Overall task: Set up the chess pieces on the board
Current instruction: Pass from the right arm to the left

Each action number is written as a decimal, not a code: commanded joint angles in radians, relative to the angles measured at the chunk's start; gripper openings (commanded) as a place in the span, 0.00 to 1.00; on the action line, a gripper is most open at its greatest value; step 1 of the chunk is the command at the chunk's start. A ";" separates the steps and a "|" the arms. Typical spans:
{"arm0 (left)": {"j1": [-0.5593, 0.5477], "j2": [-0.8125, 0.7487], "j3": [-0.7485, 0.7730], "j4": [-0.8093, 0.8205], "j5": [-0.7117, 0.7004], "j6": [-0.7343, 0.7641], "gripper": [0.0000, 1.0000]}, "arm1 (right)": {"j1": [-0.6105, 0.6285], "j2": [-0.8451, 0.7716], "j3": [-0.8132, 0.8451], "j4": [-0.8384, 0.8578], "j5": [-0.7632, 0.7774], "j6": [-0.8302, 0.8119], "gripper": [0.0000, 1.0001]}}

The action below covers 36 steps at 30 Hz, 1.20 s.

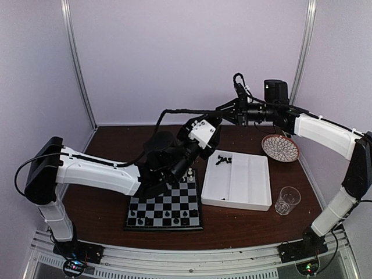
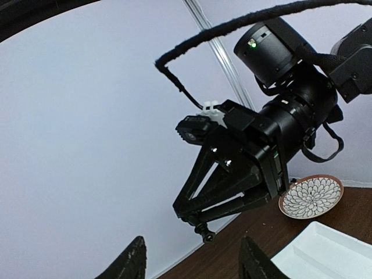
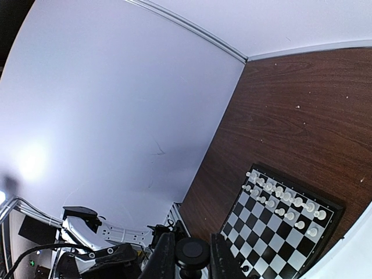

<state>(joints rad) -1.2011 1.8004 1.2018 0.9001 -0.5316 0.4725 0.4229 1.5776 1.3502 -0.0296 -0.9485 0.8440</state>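
The board [image 1: 165,210], black and pale grey checks inside a thin black border, lies flat on the table [image 1: 104,203]. White pieces [image 3: 279,200] stand upright in 2 rows along its far edge. Standing black pieces [image 1: 177,221] line its near edge, with gaps. Loose black pieces [image 1: 222,158] lie heaped in the far-left corner of the white tray [image 1: 238,203]. 1 single black piece [image 2: 206,232] hangs pinched in the right end effector [image 2: 196,220], raised above the table.

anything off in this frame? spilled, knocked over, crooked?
Nothing spilled or toppled. Only oddity: the right pincer holds a black piece high in the air, off the board; other black pieces lie heaped in the tray's far-left corner.
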 commanded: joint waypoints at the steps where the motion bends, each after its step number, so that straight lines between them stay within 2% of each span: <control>1: 0.017 0.050 0.075 0.081 -0.032 -0.030 0.51 | -0.014 -0.036 -0.020 0.144 -0.034 0.119 0.06; 7: 0.059 0.076 0.139 -0.029 0.013 -0.166 0.50 | -0.030 -0.042 -0.037 0.210 -0.040 0.193 0.06; 13: 0.090 0.105 0.189 -0.090 0.050 -0.227 0.48 | -0.035 -0.046 -0.053 0.266 -0.043 0.242 0.06; 22: 0.092 0.132 0.224 -0.133 0.101 -0.264 0.46 | -0.042 -0.045 -0.061 0.297 -0.032 0.276 0.05; 36: 0.095 0.187 0.330 -0.205 0.080 -0.273 0.39 | -0.046 -0.062 -0.077 0.318 -0.029 0.297 0.05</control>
<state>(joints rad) -1.1088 1.9663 1.4940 0.6827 -0.4522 0.2108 0.3855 1.5551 1.2839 0.2523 -0.9722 1.1332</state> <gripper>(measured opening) 0.399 0.174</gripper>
